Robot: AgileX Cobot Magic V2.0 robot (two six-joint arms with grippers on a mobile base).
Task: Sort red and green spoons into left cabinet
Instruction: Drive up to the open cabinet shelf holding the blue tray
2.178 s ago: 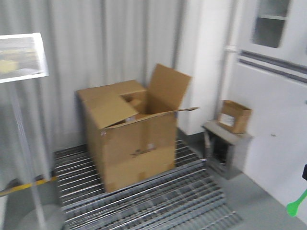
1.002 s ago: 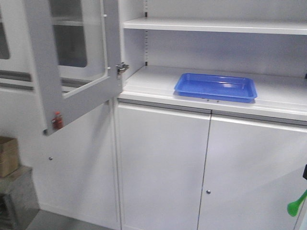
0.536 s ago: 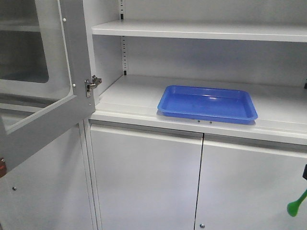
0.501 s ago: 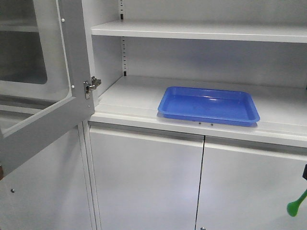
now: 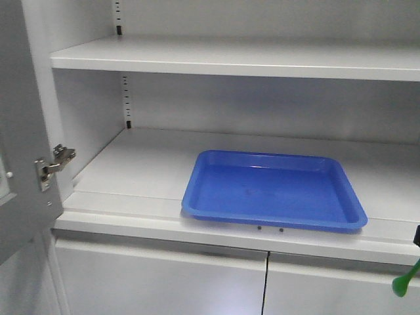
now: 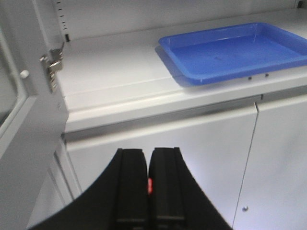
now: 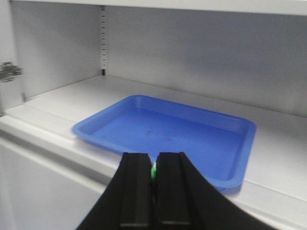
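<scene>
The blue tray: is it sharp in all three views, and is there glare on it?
Front view: blue tray fairly sharp, pale sheen on its far wall. Left wrist view: slightly soft, shadow beside its left rim. Right wrist view: softest, no strong glare.

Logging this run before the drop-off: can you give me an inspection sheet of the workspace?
Surface: pale grey cabinet shelf, holding only an empty blue tray.
Job's things: green spoon, bowl end showing at the front view's right edge, a green sliver in the right jaws; red spoon, only a red sliver between the left jaws.
Clutter: nothing seen.
Grippers: left gripper shut on the red spoon, below shelf level; right gripper shut on the green spoon, facing the tray.
Cables: nothing seen.
Surroundings: open glazed door with hinge at left, upper shelf above, closed lower doors below.
</scene>
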